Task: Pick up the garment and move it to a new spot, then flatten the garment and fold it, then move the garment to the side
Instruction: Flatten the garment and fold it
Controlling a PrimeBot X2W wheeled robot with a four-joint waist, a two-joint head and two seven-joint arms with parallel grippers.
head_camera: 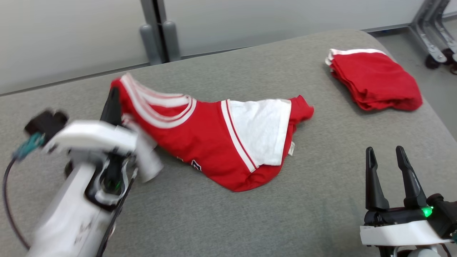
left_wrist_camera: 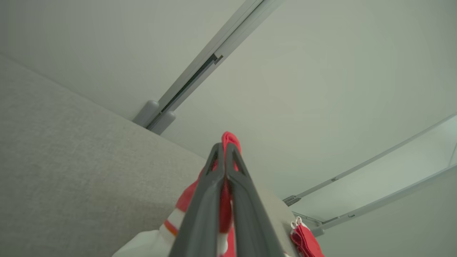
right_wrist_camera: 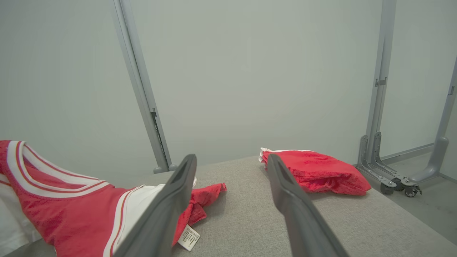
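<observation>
A red garment (head_camera: 200, 142) with white stripes and a white inner panel lies crumpled across the middle of the grey table (head_camera: 321, 185). My left gripper (head_camera: 113, 103) is shut on its left end and lifts that striped edge off the cloth surface. In the left wrist view red fabric (left_wrist_camera: 225, 200) is pinched between the closed fingers of the left gripper (left_wrist_camera: 225, 145). My right gripper (head_camera: 385, 151) hovers open at the lower right, well clear of the garment (right_wrist_camera: 71, 200). In the right wrist view the right gripper (right_wrist_camera: 232, 159) points over the table with nothing between its fingers.
A folded red garment (head_camera: 375, 80) rests at the table's far right corner, also the folded red garment (right_wrist_camera: 317, 171) ahead of my right gripper. A grey post (head_camera: 159, 32) stands behind the table. A wheeled metal frame (head_camera: 435, 39) stands on the floor at the right.
</observation>
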